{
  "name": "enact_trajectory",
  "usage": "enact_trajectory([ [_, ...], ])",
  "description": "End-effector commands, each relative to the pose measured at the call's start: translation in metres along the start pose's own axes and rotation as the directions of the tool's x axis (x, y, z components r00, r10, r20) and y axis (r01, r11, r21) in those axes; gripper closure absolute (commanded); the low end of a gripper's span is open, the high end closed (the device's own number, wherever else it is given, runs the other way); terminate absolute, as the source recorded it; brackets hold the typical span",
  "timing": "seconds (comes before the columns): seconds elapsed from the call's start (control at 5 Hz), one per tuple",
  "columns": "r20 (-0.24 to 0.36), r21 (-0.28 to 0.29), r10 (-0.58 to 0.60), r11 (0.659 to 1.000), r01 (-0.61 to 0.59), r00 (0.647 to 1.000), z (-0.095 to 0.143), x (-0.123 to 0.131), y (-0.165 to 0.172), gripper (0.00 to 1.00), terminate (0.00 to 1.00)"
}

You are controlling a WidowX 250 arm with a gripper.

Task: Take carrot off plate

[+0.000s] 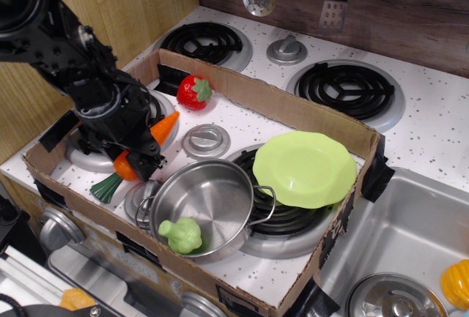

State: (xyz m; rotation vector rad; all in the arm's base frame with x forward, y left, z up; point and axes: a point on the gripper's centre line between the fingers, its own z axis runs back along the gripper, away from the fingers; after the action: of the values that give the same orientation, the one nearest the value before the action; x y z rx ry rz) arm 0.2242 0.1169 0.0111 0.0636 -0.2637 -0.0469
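Note:
The carrot (163,128) is orange with a dark green stem end (107,187) pointing down-left. My black gripper (139,150) is shut on the carrot's middle and holds it low over the front-left burner (91,157), tilted. The lime-green plate (304,168) lies empty on the front-right burner, well to the right of the gripper. My arm comes in from the upper left.
A steel pot (209,203) with pale green broccoli (181,235) stands just right of the carrot. A red strawberry (193,91) lies near the back cardboard wall (293,108). A cardboard rim encloses the front burners. A sink (410,251) is at the right.

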Motion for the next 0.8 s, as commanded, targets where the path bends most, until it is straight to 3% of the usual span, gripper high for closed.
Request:
enact_trajectory([
  [0.0, -0.014, -0.033, -0.062, 0.998, 0.061, 0.998, 0.010, 0.018, 0.002, 0.00, 0.00],
  [0.4, -0.013, -0.022, -0.076, 0.997, 0.076, 0.997, 0.021, 0.025, -0.001, 0.00, 0.00],
  [0.6, 0.003, -0.021, -0.030, 0.999, 0.030, 1.000, 0.040, 0.037, -0.005, 0.00, 0.00],
])
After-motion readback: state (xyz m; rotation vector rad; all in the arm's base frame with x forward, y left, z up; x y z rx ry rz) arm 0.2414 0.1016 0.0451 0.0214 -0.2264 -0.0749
